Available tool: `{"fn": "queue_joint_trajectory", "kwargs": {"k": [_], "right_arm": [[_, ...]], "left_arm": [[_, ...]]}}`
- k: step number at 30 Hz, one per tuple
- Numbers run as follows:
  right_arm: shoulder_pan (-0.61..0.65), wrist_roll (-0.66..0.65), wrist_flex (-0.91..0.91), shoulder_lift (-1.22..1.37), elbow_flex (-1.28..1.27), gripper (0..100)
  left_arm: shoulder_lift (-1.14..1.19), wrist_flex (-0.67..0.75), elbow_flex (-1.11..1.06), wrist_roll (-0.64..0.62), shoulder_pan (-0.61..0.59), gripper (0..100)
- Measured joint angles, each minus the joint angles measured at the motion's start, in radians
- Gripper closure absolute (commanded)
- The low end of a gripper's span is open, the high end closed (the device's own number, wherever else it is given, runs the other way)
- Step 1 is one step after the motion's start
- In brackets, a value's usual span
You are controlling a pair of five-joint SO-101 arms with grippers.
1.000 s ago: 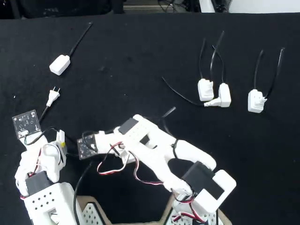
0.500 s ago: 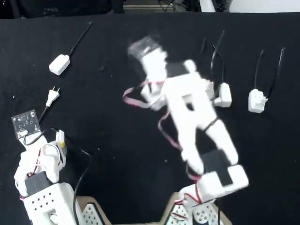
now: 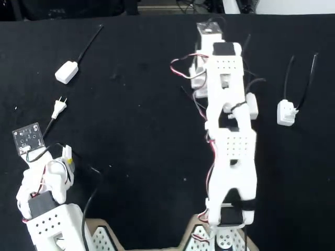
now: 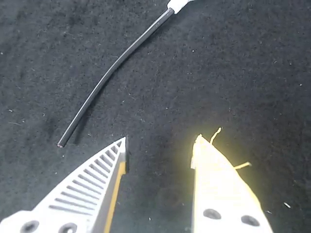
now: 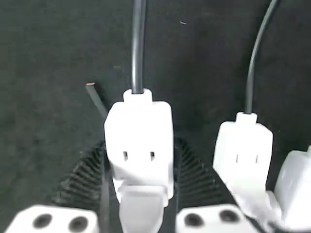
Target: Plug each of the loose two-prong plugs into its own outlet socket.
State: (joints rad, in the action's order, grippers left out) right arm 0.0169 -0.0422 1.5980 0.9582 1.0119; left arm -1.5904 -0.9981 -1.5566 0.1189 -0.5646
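Near the far edge of the tabletop [image 3: 136,157], an outlet socket [image 5: 138,141] is gripped by the right jaws; the left jaws are held apart over the tabletop's front-left part.

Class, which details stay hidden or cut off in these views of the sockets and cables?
- High view: the right arm hides most of the outlet socket under its wrist.
- Right wrist view: the edge cuts off a white piece; plug or socket, unclear.
- Left wrist view: the edge cuts off the black cable's white end; prongs unseen.
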Motion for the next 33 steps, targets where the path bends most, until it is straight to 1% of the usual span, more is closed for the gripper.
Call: {"fn": "queue_joint_trajectory", "kwargs": {"k": [6,10,13,17,21,25,27,30,33], "right_arm": [[-0.009,-0.057,0.118,0.245,0.316,98.0],[-0.049,-0.066,0.129,0.358,0.511,97.9],[-0.066,-0.066,0.13,0.4,0.585,97.9],[-0.069,-0.066,0.13,0.41,0.589,97.3],[-0.069,-0.095,0.137,0.41,0.585,91.5],[-0.069,-0.11,0.138,0.41,0.555,96.0],[-0.069,-0.11,0.138,0.407,0.531,96.5],[-0.074,-0.11,0.138,0.388,0.485,92.3],[-0.074,-0.109,0.138,0.324,0.382,83.0]], "left_arm": [[0.0,0.0,0.0,0.0,0.0,78],[0.0,0.0,0.0,0.0,0.0,78],[0.0,0.0,0.0,0.0,0.0,78],[0.0,0.0,0.0,0.0,0.0,78],[0.0,0.0,0.0,0.0,0.0,78],[0.0,0.0,0.0,0.0,0.0,78],[0.0,0.0,0.0,0.0,0.0,78],[0.0,0.0,0.0,0.0,0.0,78],[0.0,0.0,0.0,0.0,0.0,78]]}}
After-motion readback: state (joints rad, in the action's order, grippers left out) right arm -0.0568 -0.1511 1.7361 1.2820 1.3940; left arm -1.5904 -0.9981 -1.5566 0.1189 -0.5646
